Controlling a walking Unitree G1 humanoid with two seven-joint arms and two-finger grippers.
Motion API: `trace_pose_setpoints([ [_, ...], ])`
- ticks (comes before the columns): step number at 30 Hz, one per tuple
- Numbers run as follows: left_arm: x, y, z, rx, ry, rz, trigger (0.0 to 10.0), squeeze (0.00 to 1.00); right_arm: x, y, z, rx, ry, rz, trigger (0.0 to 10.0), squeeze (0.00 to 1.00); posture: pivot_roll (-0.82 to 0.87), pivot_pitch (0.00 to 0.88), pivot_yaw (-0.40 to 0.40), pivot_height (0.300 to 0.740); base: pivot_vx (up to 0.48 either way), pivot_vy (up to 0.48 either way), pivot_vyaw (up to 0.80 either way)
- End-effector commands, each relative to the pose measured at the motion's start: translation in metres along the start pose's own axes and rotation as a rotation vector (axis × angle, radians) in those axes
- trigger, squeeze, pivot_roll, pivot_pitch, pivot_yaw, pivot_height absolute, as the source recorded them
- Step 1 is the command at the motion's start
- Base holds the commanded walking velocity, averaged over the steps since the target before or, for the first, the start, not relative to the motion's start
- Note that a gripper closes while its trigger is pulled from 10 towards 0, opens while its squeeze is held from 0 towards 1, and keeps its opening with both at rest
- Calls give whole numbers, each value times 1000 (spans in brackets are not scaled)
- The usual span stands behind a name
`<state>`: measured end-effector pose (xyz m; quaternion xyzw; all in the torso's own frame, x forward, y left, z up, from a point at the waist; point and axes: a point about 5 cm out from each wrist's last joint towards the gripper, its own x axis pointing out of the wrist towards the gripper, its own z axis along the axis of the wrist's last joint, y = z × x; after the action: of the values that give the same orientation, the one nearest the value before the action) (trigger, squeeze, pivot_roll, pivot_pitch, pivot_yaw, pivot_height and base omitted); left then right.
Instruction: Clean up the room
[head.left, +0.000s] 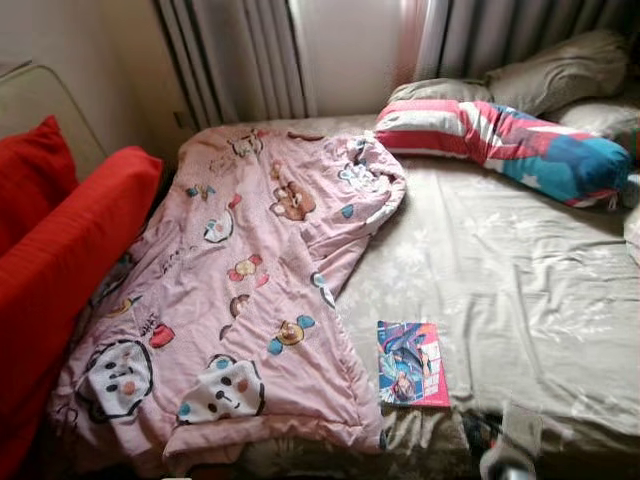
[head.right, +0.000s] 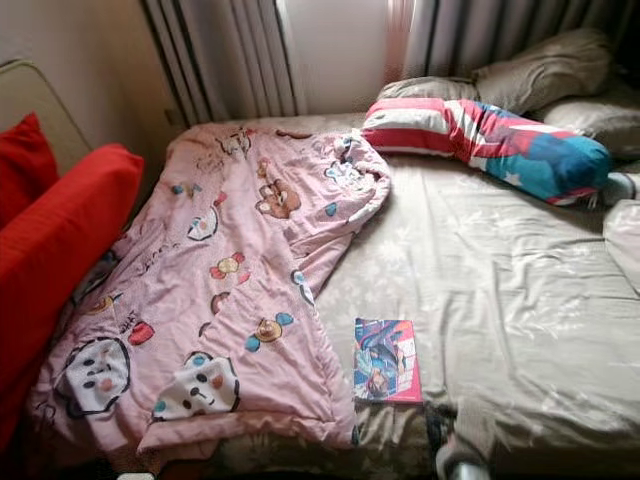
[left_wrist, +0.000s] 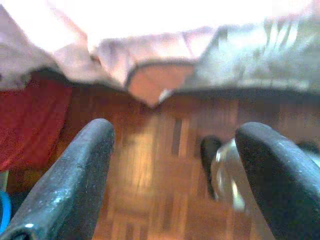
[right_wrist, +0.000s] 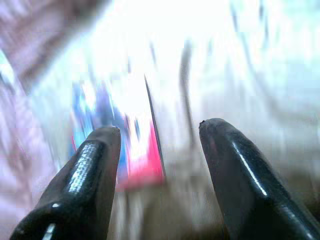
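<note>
A colourful book (head.left: 412, 363) lies flat on the grey-beige bed sheet (head.left: 520, 290) near the bed's front edge, just right of a crumpled pink cartoon blanket (head.left: 240, 290). My right arm (head.left: 508, 448) rises at the bottom right, close to the book. In the right wrist view my right gripper (right_wrist: 160, 132) is open, and the blurred book (right_wrist: 135, 145) lies ahead between its fingers, apart from them. My left gripper (left_wrist: 175, 132) hangs open over the wooden floor (left_wrist: 150, 165), below the hanging blanket edge (left_wrist: 150, 75), holding nothing.
A red, white and blue bolster (head.left: 510, 140) and grey pillows (head.left: 560, 70) lie at the head of the bed. Red cushions (head.left: 60, 240) stand along the left side. Curtains (head.left: 250, 60) hang behind. A shiny rounded object (left_wrist: 222, 175) is near the left gripper.
</note>
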<state>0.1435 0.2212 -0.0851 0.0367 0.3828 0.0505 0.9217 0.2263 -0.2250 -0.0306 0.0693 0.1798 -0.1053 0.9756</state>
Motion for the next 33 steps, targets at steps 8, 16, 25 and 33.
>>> trace_pose_setpoints([
  [8,7,3,134,70,-635,-13,10000,0,-7,3,14,-58,-153,91,10000,0,-86,0,64,737,0,0,0],
  [16,-9,11,139,77,-735,-27,10000,0,-26,12,11,-87,-214,195,10000,0,-106,0,81,737,0,0,0],
  [25,-11,9,139,54,-717,-77,10000,0,-12,7,29,-38,-253,88,10000,0,-76,0,59,737,0,0,0],
  [33,-8,2,138,46,-678,-111,10000,0,-9,5,37,-63,-271,73,10000,0,-73,0,29,737,0,0,0],
])
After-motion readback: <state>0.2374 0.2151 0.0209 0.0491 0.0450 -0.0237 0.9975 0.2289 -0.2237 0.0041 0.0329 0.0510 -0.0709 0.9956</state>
